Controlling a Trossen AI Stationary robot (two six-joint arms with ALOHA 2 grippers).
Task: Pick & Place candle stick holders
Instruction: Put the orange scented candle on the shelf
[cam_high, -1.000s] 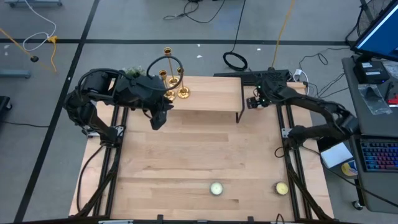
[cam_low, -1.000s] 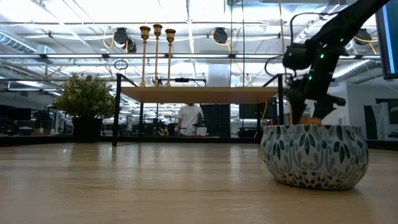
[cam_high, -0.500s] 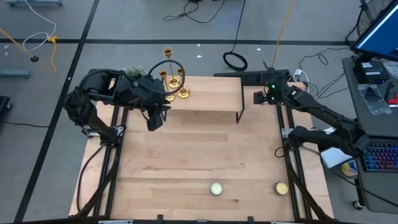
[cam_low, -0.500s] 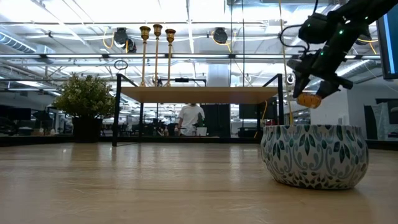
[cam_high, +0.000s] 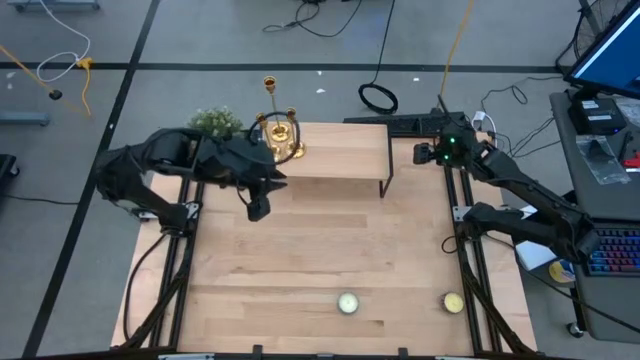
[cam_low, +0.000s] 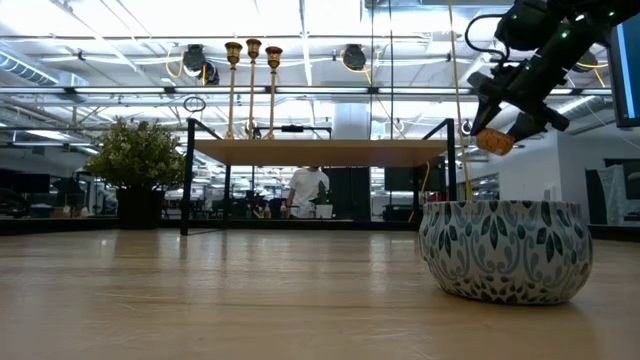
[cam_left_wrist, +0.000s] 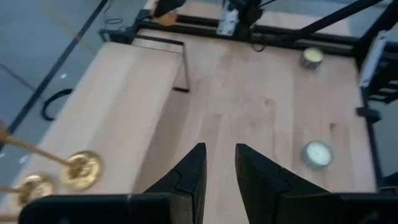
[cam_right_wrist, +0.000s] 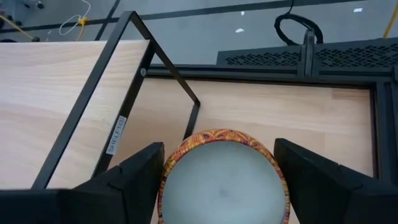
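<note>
Three brass candlesticks (cam_high: 283, 135) stand on their round bases at the far left corner of a raised wooden shelf (cam_high: 335, 150). They show upright in the low view (cam_low: 252, 85), and two bases show in the left wrist view (cam_left_wrist: 81, 169). My left gripper (cam_high: 258, 207) hangs over the table just near the shelf's left end, slightly open and empty (cam_left_wrist: 219, 168). My right gripper (cam_high: 424, 153) is at the shelf's right end, shut on a round candle with an orange patterned rim (cam_right_wrist: 221, 180). My right gripper pinches the round candle by its orange patterned side wall (cam_right_wrist: 180, 152) between its two fingers, one on each side. The candle's pale top faces the wrist camera. In the low view the candle (cam_low: 493, 141) hangs at the fingertips, lifted clear above the table.
A green plant (cam_high: 213, 122) stands at the table's far left corner. Two tealights (cam_high: 347, 302) (cam_high: 452, 302) lie near the near edge. A blue-green patterned bowl (cam_low: 505, 250) stands close before the low camera. A person (cam_low: 305, 190) is in the room behind.
My right gripper has gone up and a little toward the table's right edge with the round candle, lifting it well clear. My left gripper has barely moved and is still beside the candlesticks, and the plant now shows more fully.
</note>
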